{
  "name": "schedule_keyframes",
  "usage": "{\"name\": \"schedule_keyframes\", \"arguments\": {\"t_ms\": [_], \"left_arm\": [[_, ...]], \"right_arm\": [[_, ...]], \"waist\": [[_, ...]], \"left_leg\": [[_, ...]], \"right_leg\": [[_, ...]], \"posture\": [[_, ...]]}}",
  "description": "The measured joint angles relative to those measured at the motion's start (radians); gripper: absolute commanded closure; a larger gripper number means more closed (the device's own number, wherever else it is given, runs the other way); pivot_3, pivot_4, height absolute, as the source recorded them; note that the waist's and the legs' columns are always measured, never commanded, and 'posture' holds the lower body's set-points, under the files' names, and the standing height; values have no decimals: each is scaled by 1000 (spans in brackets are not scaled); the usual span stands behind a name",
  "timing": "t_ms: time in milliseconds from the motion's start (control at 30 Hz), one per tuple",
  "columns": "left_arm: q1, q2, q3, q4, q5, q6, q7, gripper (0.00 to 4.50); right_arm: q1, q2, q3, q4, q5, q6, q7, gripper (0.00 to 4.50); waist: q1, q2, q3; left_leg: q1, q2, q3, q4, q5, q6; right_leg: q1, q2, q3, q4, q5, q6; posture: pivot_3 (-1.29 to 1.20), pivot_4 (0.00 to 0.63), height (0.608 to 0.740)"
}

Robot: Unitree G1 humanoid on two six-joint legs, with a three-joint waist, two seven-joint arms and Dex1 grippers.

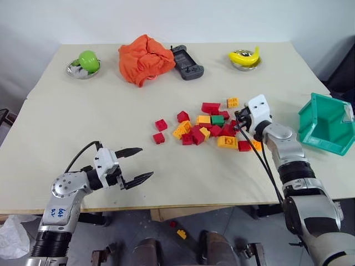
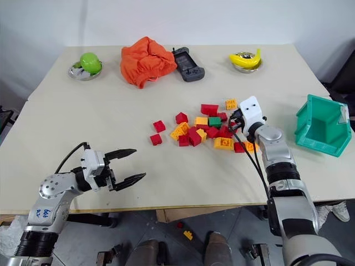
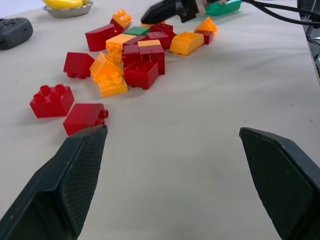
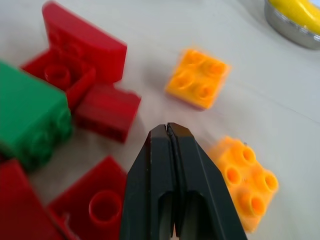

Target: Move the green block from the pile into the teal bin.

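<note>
The pile (image 1: 205, 128) of red and orange-yellow bricks lies right of the table's middle. The green block (image 1: 217, 119) sits near its far side, among red bricks, and appears as a studded green brick (image 4: 30, 120) in the right wrist view. My right gripper (image 1: 237, 124) is at the pile's right edge, just right of the green block, with its fingers (image 4: 150, 170) pressed together and nothing between them. The teal bin (image 1: 326, 123) stands at the right table edge, its cut-away front facing the pile. My left gripper (image 1: 145, 162) hangs open over the front left of the table, apart from the bricks.
Along the far side stand a steel dish with a round green fruit (image 1: 86, 62), a crumpled orange cloth (image 1: 145, 58), a dark game controller (image 1: 187, 62) and a dish with a banana (image 1: 245, 57). Two loose red bricks (image 1: 160, 132) lie left of the pile.
</note>
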Motion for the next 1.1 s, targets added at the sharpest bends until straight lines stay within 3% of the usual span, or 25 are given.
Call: {"name": "schedule_keyframes", "arguments": {"t_ms": [133, 267, 400, 500, 600, 700, 867, 1067, 1100], "left_arm": [[-20, -4, -2, 6, 0, 2, 0, 0], [-34, -6, -6, 16, 0, 3, -3, 0], [-37, -5, -4, 34, 0, 3, -6, 0], [-37, -5, -4, 33, -1, 4, -8, 0], [-29, -4, 8, 32, -9, 7, -5, 0], [-19, -3, 21, 27, -23, 23, -6, 0], [4, 5, 55, 24, -41, 38, -4, 0], [2, 5, 59, 1, -55, 60, -4, 0], [-5, 5, 57, -2, -55, 63, -4, 0]], "right_arm": [[97, 24, 40, -195, 29, 38, 129, 4466], [183, 10, 91, -432, 70, 194, 245, 4466], [295, -60, 121, -665, 119, 336, 338, 4466], [370, -102, 92, -746, 150, 363, 359, 4466], [453, -151, -22, -799, 218, 326, 396, 4466], [545, -191, -162, -842, 304, 286, 436, 3882], [723, -275, -285, -785, 309, 242, 458, 2160], [631, -248, -240, -759, 306, 246, 418, 123], [603, -238, -221, -761, 305, 250, 408, 21]], "waist": [[0, 0, 0], [9, 0, 0], [19, 0, 0], [24, 0, 0], [35, 0, 0], [42, 0, 0], [43, -2, 1], [14, -2, 1], [14, -2, 1]], "left_leg": [[0, 0, 0, 0, 0, 0], [0, 0, 0, 1, 0, 0], [0, 0, 0, 1, 0, 0], [0, 0, 0, 2, 0, 0], [0, 0, 0, 2, -1, 0], [0, 0, 0, 2, -1, 0], [0, 0, 0, 3, -1, 1], [2, 1, 2, 3, 0, 0], [2, 1, 2, 3, 0, 0]], "right_leg": [[0, 0, 0, 0, 0, 0], [0, 0, 0, 0, 0, 0], [1, 0, 0, -1, 0, 0], [1, 0, 0, -1, 0, 0], [1, 0, 0, -1, 0, 0], [1, 0, 0, -1, 0, 0], [1, 0, 0, -1, 0, 0], [1, 0, 2, 2, 0, 0], [1, 0, 2, 2, 0, 0]], "posture": [[0, 150, 740], [0, 150, 740], [0, 150, 740], [0, 150, 740], [0, 150, 740], [0, 150, 740], [0, 150, 740], [0, 150, 740], [0, 150, 740]]}}
